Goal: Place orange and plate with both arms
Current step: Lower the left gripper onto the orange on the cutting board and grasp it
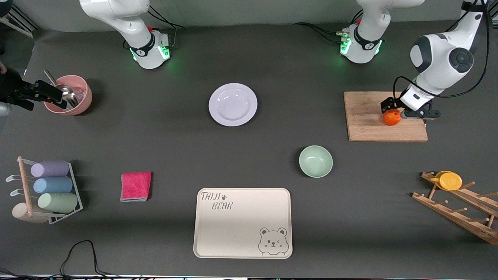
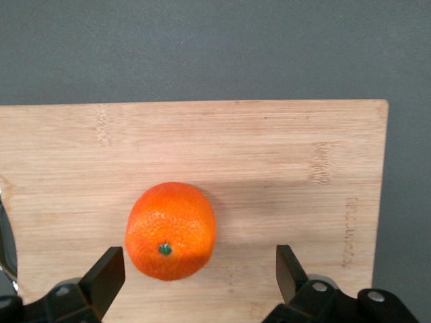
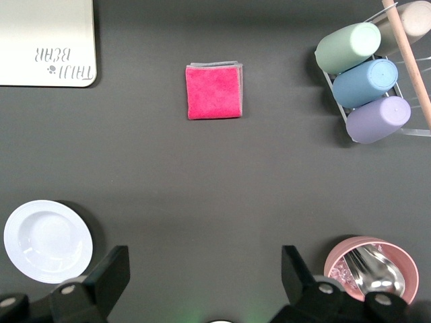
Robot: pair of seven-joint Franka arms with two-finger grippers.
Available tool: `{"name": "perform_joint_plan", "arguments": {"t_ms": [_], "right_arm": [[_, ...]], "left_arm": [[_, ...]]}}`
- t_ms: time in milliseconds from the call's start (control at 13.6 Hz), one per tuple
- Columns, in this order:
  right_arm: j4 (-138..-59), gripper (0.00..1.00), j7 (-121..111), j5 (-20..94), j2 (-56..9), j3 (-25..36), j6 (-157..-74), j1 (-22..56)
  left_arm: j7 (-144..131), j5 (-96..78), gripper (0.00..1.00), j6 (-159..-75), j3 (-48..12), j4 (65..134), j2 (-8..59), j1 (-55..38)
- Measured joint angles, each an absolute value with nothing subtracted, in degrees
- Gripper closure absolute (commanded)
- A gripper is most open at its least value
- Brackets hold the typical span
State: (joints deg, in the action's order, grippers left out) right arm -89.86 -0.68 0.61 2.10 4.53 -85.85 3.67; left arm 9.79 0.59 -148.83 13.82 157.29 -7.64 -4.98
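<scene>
- Right gripper [image 3: 202, 282]: fingers spread, empty, held high over the right arm's end of the table beside the pink cup [image 1: 70, 95]; this arm waits.
- Plate [image 1: 232, 104]: on the table, well apart from both grippers, nothing on it.
- Bowl [image 1: 315, 161]: between plate and board [image 1: 365, 116], nearer the front camera; probably clear of the carry path.
- Left gripper [image 2: 201, 272]: fingers wide apart, low over the board.
- Orange [image 2: 171, 230]: on the board, between the left fingers but off-centre, close to one, well clear of the other; centre before closing.
</scene>
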Motion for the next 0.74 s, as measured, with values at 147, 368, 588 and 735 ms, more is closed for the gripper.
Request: {"name": "perform_joint_plan", "arguments": {"t_ms": [147,368,588,735], "right_arm": [[-89.86,0.00,-0.68,0.61,2.10,4.50,-85.85,3.61],[-89.97,0.00,-0.69,0.61,1.99,4.55,-85.80,3.27],[-90.02,0.00,-0.69,0.61,1.67,4.55,-85.36,3.23],[-90.03,0.00,-0.69,0.61,1.34,4.55,-85.28,3.23]], "left_arm": [[9.77,2.17,0.00,-152.28,13.98,157.38,-4.75,-4.97],[9.77,3.13,0.00,-155.35,14.32,157.33,-0.90,-4.81],[9.77,4.23,0.54,-155.94,14.89,157.28,0.59,-4.04],[9.77,4.38,0.91,-155.94,15.31,157.28,0.64,-3.77]]}}
